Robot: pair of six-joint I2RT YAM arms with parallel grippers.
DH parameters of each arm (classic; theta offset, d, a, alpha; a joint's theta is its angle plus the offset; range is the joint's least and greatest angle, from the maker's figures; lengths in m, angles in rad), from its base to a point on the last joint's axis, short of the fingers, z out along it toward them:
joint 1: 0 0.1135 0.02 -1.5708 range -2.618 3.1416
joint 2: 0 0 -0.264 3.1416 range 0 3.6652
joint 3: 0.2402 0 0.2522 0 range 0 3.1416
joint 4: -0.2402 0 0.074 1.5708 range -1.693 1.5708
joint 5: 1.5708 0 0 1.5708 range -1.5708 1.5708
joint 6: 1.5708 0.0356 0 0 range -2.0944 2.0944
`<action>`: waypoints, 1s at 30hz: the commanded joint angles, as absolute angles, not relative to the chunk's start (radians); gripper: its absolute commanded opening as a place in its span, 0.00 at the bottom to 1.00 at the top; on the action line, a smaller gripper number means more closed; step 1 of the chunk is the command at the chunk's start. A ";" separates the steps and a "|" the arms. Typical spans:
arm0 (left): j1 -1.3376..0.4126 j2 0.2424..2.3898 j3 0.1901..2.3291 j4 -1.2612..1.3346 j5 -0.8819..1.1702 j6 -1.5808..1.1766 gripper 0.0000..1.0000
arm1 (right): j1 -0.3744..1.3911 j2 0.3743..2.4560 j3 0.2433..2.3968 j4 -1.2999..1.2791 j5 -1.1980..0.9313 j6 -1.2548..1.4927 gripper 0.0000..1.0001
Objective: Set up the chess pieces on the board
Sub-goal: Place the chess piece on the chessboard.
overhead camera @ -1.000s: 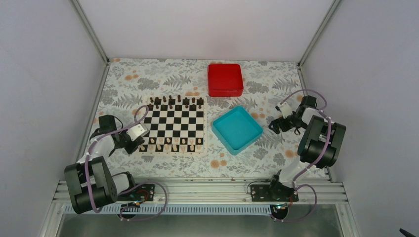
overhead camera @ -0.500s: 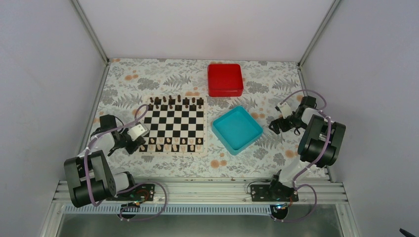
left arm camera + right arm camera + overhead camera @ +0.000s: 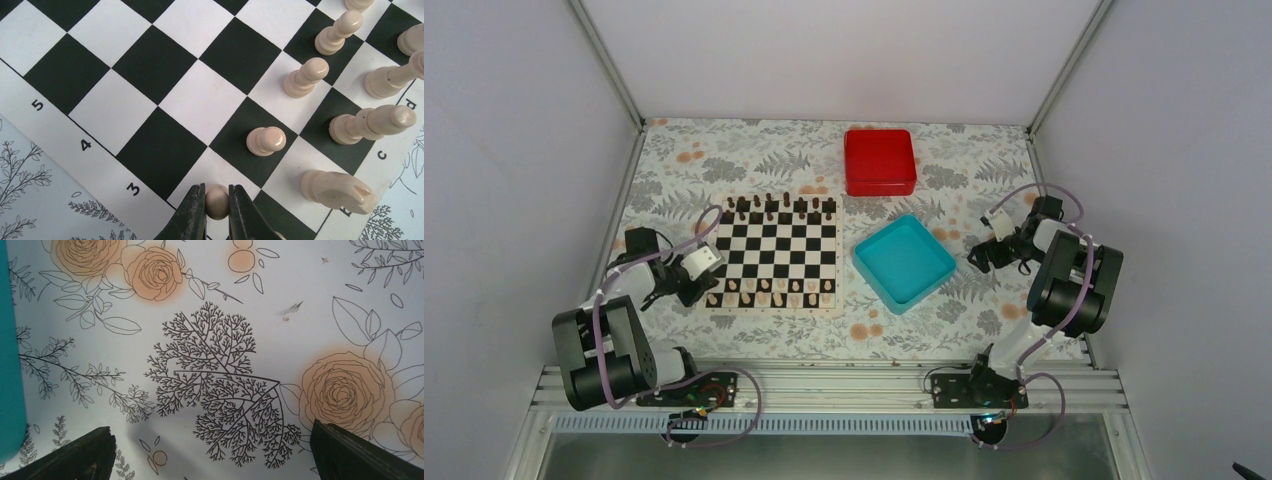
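The left tool [image 3: 217,192] is pinching a pale pawn [image 3: 217,201] by its round head, one dark finger pressed to each side. We see it held at the near left corner of the board [image 3: 779,255], over the squares beside the border where a 3 is printed. We cannot tell whether its base touches the board. The right tool [image 3: 215,460] hangs spread wide with nothing between its fingers. It hovers over the table [image 3: 754,165], just to the right of the teal tray [image 3: 904,262].

The table wears a pale cloth printed with orange roses and black fern sprigs. Plain pale walls [image 3: 514,150] close it in on three sides, and metal frame posts [image 3: 609,65] run up the far corners.

The teal tray sits between the board and the right arm, turned at an angle, and we see only plain teal inside it. The red box [image 3: 880,161] stands beyond it near the far wall. It has no lid on, and we see only plain red inside.

On the board, the other chess pieces [image 3: 774,290] fill the two near rows. In the wrist view three pawns stand on their squares with taller pieces behind them. The dark chessmen [image 3: 784,207] line the far edge.
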State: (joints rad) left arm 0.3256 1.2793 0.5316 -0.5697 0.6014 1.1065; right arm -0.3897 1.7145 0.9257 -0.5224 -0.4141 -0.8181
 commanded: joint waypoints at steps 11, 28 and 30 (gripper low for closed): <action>0.333 1.295 0.546 -0.559 0.643 1.117 0.10 | -0.402 1.728 0.914 -0.515 -0.410 -0.810 1.00; 0.331 1.265 0.542 -0.567 0.646 1.117 0.24 | -0.402 1.742 0.914 -0.508 -0.409 -0.812 1.00; 0.333 1.249 0.550 -0.589 0.645 1.118 0.26 | -0.402 1.740 0.915 -0.508 -0.409 -0.813 1.00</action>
State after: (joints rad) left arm 0.3256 1.2835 0.5316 -0.5659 0.6033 1.1069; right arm -0.3897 1.7187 0.9245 -0.5072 -0.4137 -0.8185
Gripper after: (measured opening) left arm 0.249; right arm 0.999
